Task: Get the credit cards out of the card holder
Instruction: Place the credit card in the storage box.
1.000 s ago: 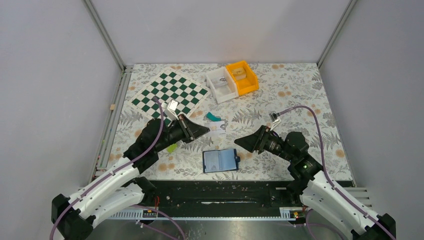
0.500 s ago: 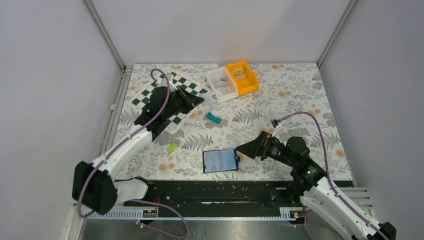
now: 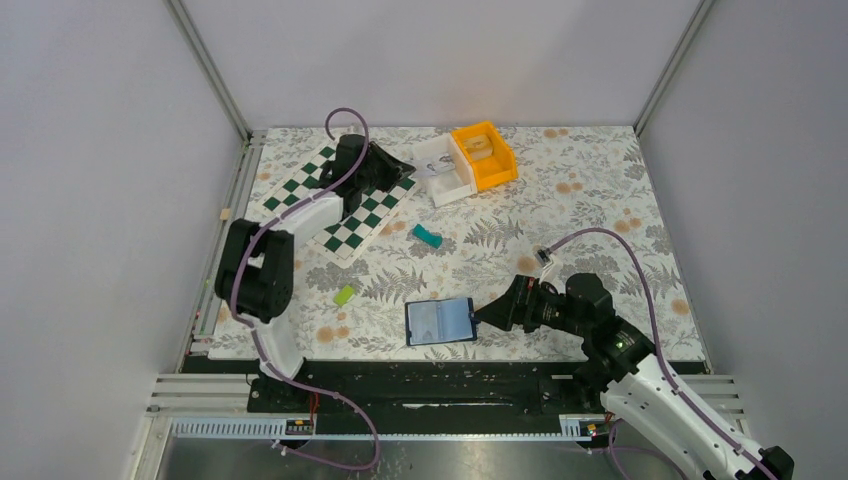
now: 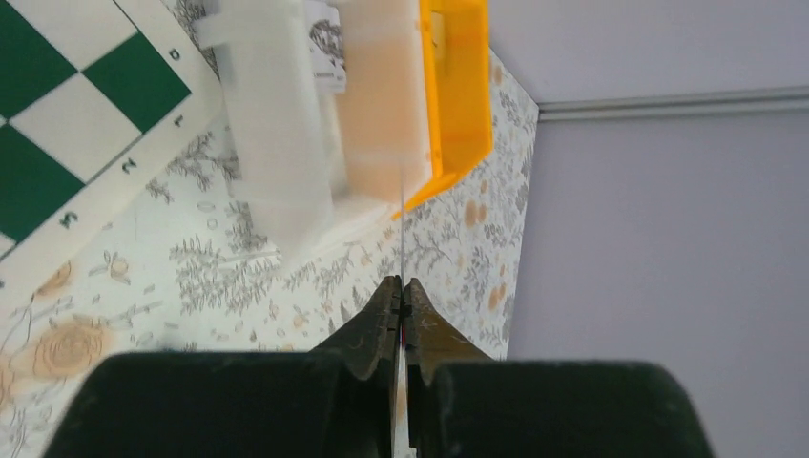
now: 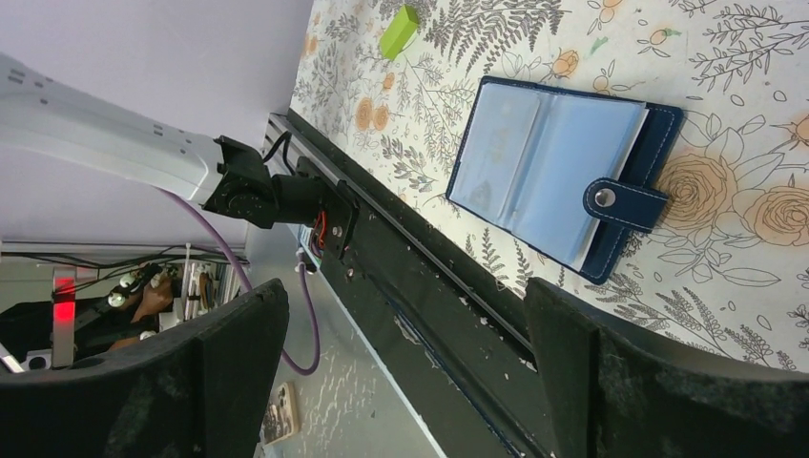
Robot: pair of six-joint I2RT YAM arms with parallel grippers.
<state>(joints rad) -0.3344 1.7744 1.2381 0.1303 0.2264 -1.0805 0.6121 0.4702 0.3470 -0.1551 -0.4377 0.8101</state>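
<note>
The card holder (image 3: 440, 321) lies open near the table's front edge, a navy wallet (image 5: 563, 181) with pale blue inner panels and its snap tab pointing right. My right gripper (image 3: 486, 314) hovers just right of it, open wide (image 5: 405, 296) with nothing between the fingers. My left gripper (image 3: 407, 166) reaches to the far side and is shut (image 4: 402, 283) on a thin whitish credit card (image 4: 402, 229), seen edge-on. The card points at the near end of the white bin (image 4: 277, 143).
A white bin (image 3: 455, 193) and an orange bin (image 3: 500, 165) stand side by side at the back. A green-and-white chessboard (image 3: 340, 195) lies at the back left. A teal block (image 3: 427, 236) and a green block (image 3: 344, 295) lie loose on the floral mat.
My left arm swung from beside the card holder to the white bin at the back, carrying the card. My right gripper opened wider and moved down and toward the front, close to the card holder.
</note>
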